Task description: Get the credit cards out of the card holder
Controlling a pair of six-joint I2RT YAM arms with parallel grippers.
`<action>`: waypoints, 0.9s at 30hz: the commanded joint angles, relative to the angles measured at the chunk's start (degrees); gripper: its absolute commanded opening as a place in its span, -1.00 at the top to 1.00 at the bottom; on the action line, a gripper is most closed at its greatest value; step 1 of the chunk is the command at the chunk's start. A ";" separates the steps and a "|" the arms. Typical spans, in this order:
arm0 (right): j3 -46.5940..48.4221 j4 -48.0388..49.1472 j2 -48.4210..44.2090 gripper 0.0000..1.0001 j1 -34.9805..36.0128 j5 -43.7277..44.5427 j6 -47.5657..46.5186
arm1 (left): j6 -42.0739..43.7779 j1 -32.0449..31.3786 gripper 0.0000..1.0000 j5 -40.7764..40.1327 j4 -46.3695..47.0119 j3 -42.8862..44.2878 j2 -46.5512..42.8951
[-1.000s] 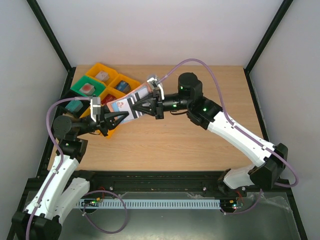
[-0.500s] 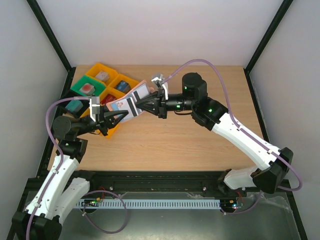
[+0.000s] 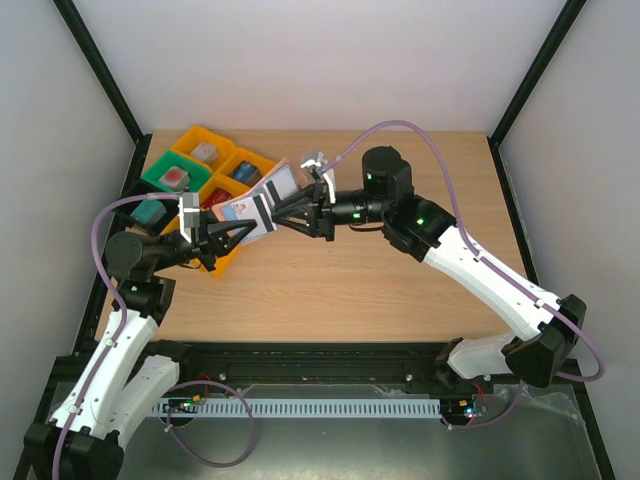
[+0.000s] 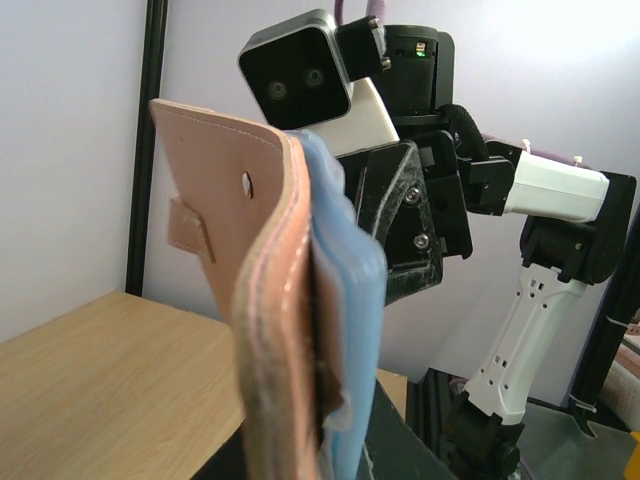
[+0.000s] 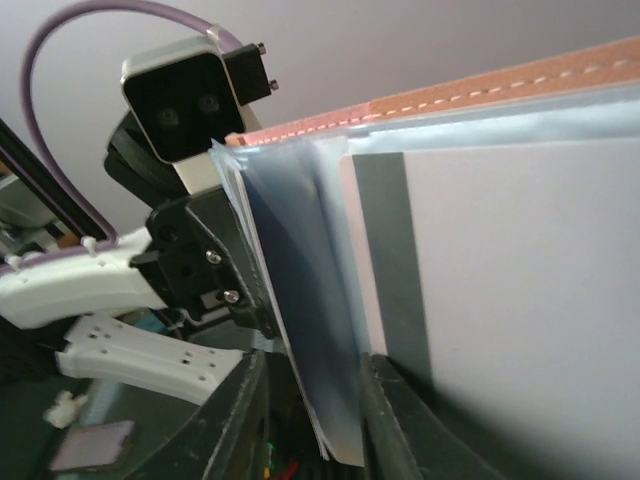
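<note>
Aloft, stitched tan leather card holder [image 4: 215,240] holds thin blue-grey credit cards [image 4: 352,290].

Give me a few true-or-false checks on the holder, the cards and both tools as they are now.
1. The holder is up in the air, off the table. True.
2. The cards are fully out of the holder. False: they sit in it, sticking out partway.
3. The left tool is open and clear of the holder. False: it is shut on the holder.
4. The right tool is part open around the cards. True.
</note>
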 commanded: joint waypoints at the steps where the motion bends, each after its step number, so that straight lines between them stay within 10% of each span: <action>1: 1.55 -2.53 -1.37 0.64 0.11 3.64 -2.39 | 0.57 0.07 0.96 0.57 3.33 0.61 -0.76; 15: 1.08 3.21 1.64 0.91 1.34 5.38 1.31 | 0.83 0.03 0.95 0.68 3.17 0.67 -0.69; 27: 1.88 2.88 2.53 0.72 2.91 7.04 0.46 | 1.38 -0.07 0.95 0.42 2.46 0.50 -0.55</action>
